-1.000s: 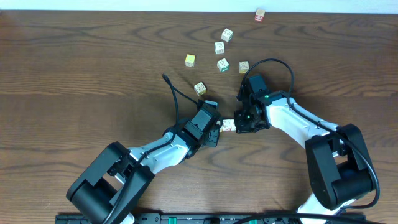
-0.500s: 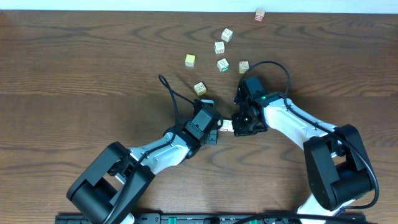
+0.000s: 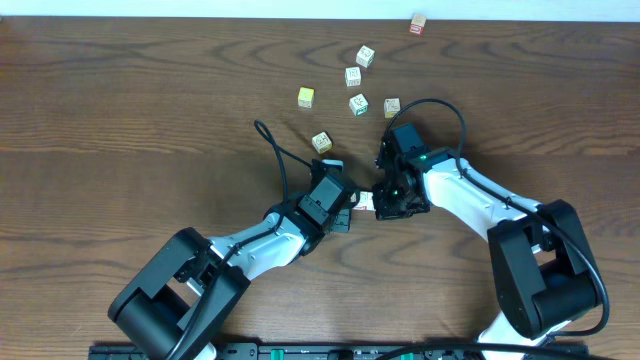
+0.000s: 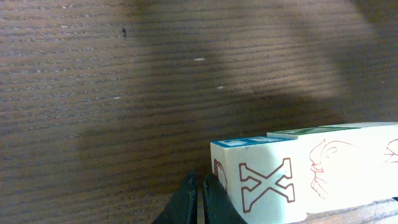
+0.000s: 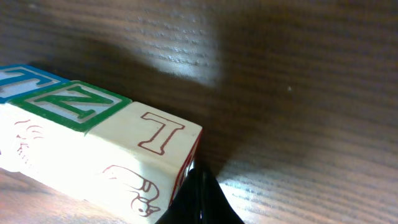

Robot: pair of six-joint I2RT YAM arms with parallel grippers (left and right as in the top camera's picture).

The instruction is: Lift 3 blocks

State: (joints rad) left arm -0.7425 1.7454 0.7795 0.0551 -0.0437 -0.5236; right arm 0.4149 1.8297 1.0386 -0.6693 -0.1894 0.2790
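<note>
The left gripper [image 4: 199, 190] has its fingers pressed flat together, with nothing between them. Its tip sits against one end face of a row of three blocks [image 3: 365, 202]. The right gripper [image 5: 198, 186] is pressed together in the same way, and its dark tip meets the opposite end of the row. The whitish blocks lie end to end, touching, squeezed between the two tips near the middle of the table [image 3: 120, 120]. Whether the row rests on the wood or hangs just above it cannot be told.

In the right wrist view, the block tops read T in red, N in green and T in blue. The left wrist view shows a red outlined X on a side face.

Both arms reach in from the near edge. Farther back, well apart from the row, lie six loose cubes [image 3: 358, 104]. A reddish cube [image 3: 418, 24] sits near the far edge.
</note>
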